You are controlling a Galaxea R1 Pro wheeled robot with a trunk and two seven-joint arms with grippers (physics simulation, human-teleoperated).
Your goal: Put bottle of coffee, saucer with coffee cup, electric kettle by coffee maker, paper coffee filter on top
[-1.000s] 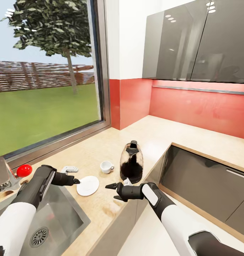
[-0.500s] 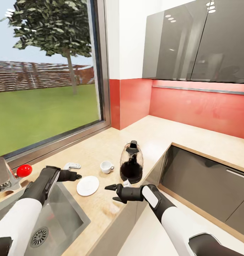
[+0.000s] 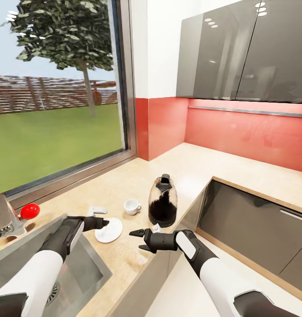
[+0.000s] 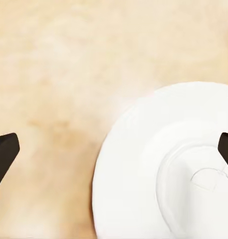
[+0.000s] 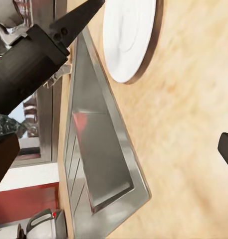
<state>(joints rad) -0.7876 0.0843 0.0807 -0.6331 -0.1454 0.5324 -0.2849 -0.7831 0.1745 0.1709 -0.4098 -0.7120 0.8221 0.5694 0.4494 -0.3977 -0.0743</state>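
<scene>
Saucer (image 3: pixel 109 229) first: the small white plate lies flat on the kitchen countertop (image 3: pixel 190 169), low and left of centre in the head view, just beside the steel sink (image 3: pixel 76 273). Left gripper (image 3: pixel 105 223) hangs right over the saucer's near-left edge; from its own wrist camera the saucer (image 4: pixel 168 164) fills the lower right, and the two dark fingertips (image 4: pixel 4 154) stand far apart at either side of the frame, so the jaws are spread wide with nothing between them. I cannot tell whether a tip touches the plate.

Just above and right of the saucer sits the coffee cup (image 3: pixel 132 206), upright on the bare wood, apart from the plate. Right of the cup stands the electric kettle (image 3: pixel 163 200), glass body dark inside, black lid and base.

Right gripper (image 3: pixel 134 239) hovers below the kettle near the counter's front edge, its fingers parted and empty; its wrist camera shows the saucer (image 5: pixel 128 37), the sink rim and the left gripper's pointed finger.

A small grey-white object (image 3: pixel 97 211) lies above the left gripper. At far left a red ball (image 3: pixel 30 210) rests by the window (image 3: pixel 58 97). Red backsplash (image 3: pixel 248 136) and grey wall cabinets (image 3: pixel 243 53) fill the upper right.
</scene>
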